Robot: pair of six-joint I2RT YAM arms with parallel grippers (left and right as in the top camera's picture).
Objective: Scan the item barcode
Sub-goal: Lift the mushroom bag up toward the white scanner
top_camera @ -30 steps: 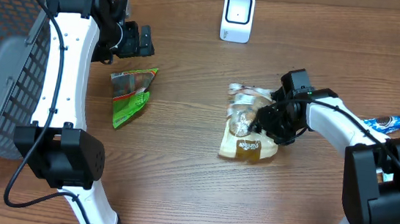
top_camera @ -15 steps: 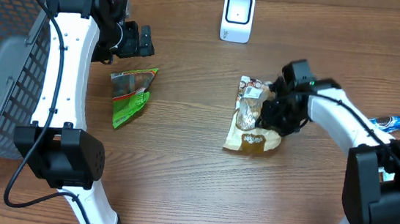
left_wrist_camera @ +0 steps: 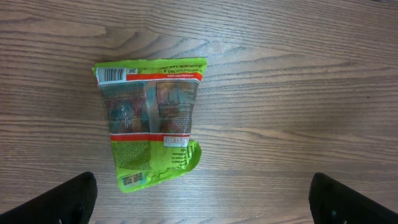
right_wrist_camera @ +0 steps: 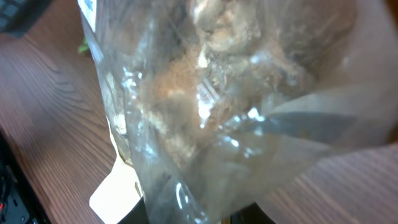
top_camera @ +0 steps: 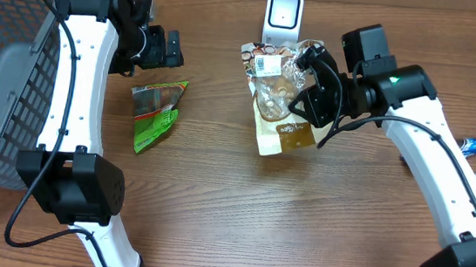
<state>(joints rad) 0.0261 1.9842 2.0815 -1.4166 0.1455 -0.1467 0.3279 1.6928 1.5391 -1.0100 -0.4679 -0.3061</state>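
Note:
A clear bag of brownish snacks (top_camera: pixel 274 102) hangs off the table with my right gripper (top_camera: pixel 311 97) shut on its right side. Its white barcode label (top_camera: pixel 268 64) faces up at the top edge, just below the white scanner (top_camera: pixel 283 19). The same bag (right_wrist_camera: pixel 217 93) fills the right wrist view, with the right gripper (right_wrist_camera: pixel 193 214) pinching it at the bottom edge. A green snack packet (top_camera: pixel 157 113) lies flat on the table. My left gripper (top_camera: pixel 160 47) hovers open above the green packet (left_wrist_camera: pixel 152 118), its fingers (left_wrist_camera: pixel 68 199) wide apart and holding nothing.
A grey mesh basket (top_camera: pixel 7 76) stands at the far left. A blue wrapped item (top_camera: pixel 473 146) lies by the right edge, partly behind the right arm. Bare wooden table (top_camera: pixel 213 210) stretches across the front.
My right gripper closed on the clear bag and carried it up off the table and to the left, to just below the scanner. The left arm has not moved.

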